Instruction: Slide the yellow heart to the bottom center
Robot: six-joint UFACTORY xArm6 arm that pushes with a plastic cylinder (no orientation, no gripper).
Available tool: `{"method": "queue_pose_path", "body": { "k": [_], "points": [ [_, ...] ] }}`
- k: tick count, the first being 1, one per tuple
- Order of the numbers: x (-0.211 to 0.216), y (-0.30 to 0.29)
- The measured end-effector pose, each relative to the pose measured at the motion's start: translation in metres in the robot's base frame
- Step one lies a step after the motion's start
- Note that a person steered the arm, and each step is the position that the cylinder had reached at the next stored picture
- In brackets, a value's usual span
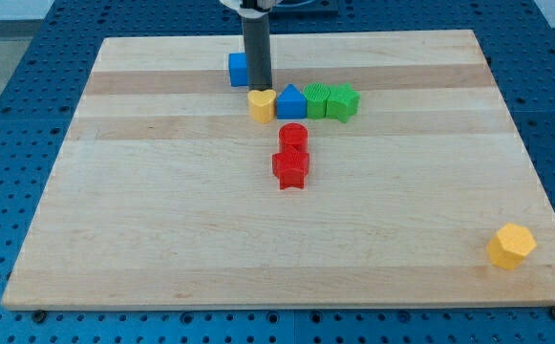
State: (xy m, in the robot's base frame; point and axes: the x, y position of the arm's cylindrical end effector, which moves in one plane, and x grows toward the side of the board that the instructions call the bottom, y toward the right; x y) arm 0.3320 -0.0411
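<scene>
The yellow heart (pixel 261 105) lies on the wooden board (pixel 162 220) near the view's top centre. My tip (pixel 259 88) stands right at the heart's top edge, touching or almost touching it. A blue cube (pixel 238 69) sits just to the view's left of the rod. A blue triangular block (pixel 290 102) touches the heart's right side. The rod comes down from the view's top.
Two green blocks (pixel 317 99) (pixel 342 102) continue the row to the right of the blue triangular block. A red cylinder (pixel 293 137) and a red star (pixel 290 169) lie just below the row. A yellow hexagon (pixel 511 246) sits at the bottom right corner.
</scene>
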Motion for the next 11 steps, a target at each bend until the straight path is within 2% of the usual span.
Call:
{"method": "queue_pose_path", "body": {
  "k": [4, 9, 11],
  "points": [
    [0.072, 0.0],
    [0.213, -0.01],
    [0.236, -0.016]
  ]
}}
